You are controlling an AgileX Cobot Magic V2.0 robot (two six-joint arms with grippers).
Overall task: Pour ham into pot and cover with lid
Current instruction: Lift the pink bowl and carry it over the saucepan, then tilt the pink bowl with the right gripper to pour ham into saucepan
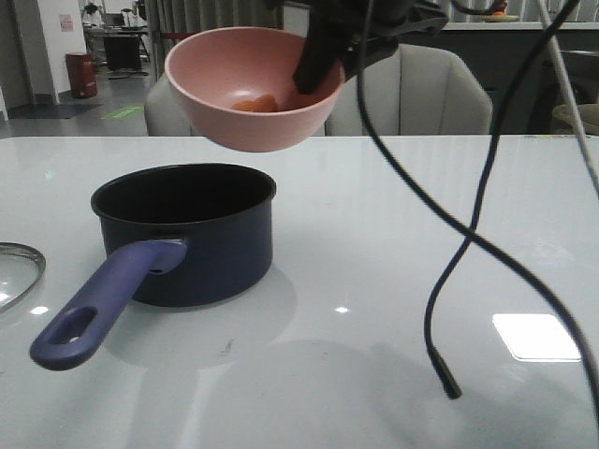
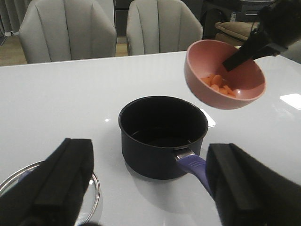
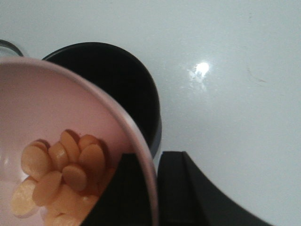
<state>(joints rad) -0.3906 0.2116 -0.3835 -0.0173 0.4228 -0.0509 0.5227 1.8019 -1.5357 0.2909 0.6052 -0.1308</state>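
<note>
White glossy table (image 1: pixel 393 281), pale chairs (image 2: pixel 66 28) behind it, and we're right at the pour. The right gripper (image 3: pixel 151 188) has its two black fingers pinched across the rim of the pink bowl (image 1: pixel 251 89), one inside, one outside, and the bowl hangs in the air, tipped toward the camera in the front view. The ham (image 3: pixel 61 174), a heap of orange-yellow slices, sits pooled in the bowl's low side. Below and a little to the robot's left stands the pot (image 1: pixel 192 234), upright, black inside, nothing visible in it, purple handle pointing forward.

To do this well, I'd say bring the bowl's low lip over the middle of the pot's mouth first, then roll the wrist slowly so the slices slide rather than scatter; the grip on that thin rim looks like the weak point.

The left gripper (image 2: pixel 150 188) hovers spread wide, holding nothing, above the lid (image 1: pixel 17 271) lying at the table's left edge.
</note>
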